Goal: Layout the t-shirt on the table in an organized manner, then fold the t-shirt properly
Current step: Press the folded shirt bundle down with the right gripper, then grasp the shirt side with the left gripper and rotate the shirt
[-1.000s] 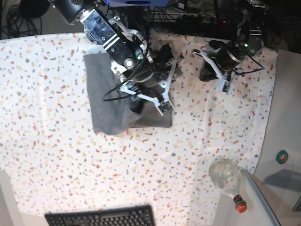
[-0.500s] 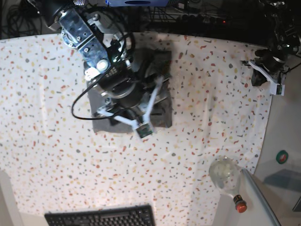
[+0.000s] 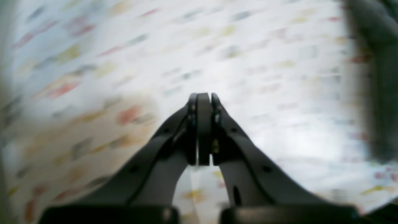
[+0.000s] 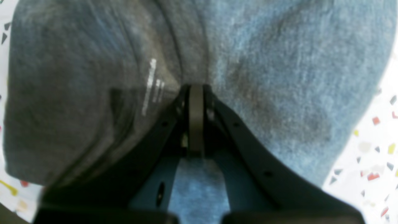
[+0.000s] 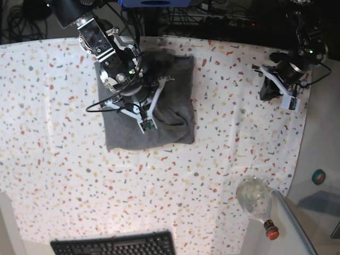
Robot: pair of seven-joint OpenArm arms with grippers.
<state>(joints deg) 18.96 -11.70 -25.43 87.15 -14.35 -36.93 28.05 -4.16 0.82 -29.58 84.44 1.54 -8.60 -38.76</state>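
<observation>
Black keyboard [image 5: 113, 244] at bottom edge of base view, partly cut off. Clear glass bottle [image 5: 256, 200] with red cap [image 5: 271, 232] lying at lower right. Green-and-red round sticker [image 5: 318, 177] on plain side surface. Dark cables [image 5: 21, 21] top left.

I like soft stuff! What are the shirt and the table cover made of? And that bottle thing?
The shirt looks like soft knit cotton: fuzzy heathered grey, wrinkly.
The table cover seems a thin cloth, matte white with printed flecks; faint creases show.
The bottle looks like clear glass or plastic, shiny, with a red cap. I can't tell which.
</observation>
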